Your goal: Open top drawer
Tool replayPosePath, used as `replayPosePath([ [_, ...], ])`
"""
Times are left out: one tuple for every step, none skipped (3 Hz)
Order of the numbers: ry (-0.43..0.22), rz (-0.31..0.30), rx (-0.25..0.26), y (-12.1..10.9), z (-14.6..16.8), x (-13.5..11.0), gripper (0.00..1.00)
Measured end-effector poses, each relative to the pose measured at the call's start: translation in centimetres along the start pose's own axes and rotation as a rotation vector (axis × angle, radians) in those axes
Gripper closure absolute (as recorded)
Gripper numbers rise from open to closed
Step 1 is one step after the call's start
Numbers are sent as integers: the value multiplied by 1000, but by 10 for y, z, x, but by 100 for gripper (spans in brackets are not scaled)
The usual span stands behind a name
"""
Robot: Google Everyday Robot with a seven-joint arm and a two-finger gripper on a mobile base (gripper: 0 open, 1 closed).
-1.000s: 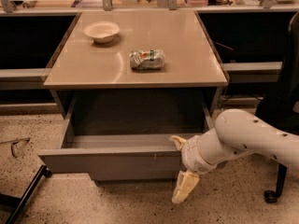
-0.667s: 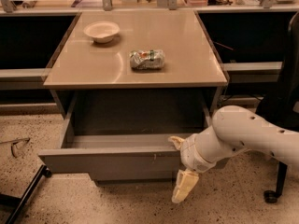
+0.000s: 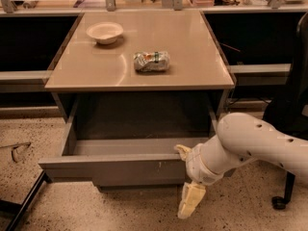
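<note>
gripper [image 3: 187, 177]: fingers spread; upper one hooked over the lip | top drawer [image 3: 110, 170]: standing open; front's long axis stretches left from fingers

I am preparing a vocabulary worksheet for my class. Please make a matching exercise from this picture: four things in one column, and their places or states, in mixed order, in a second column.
Column one
1. top drawer
2. pale bowl
3. crumpled packet
4. gripper

Column two
a. middle of the tabletop
b. open, at the right end of the drawer front
c. pulled out
d. back left of the tabletop

Pairs: 1-c, 2-d, 3-a, 4-b
</note>
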State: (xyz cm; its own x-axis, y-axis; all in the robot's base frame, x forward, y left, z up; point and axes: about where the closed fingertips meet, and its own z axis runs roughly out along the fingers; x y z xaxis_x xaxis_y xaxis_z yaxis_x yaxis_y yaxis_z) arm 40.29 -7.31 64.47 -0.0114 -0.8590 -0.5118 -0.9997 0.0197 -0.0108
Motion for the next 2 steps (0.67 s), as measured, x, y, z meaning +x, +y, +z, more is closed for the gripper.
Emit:
replayPosePath([
  [19,19,-21,20,3,3,0],
  [19,22,-24,22,1,3,0],
])
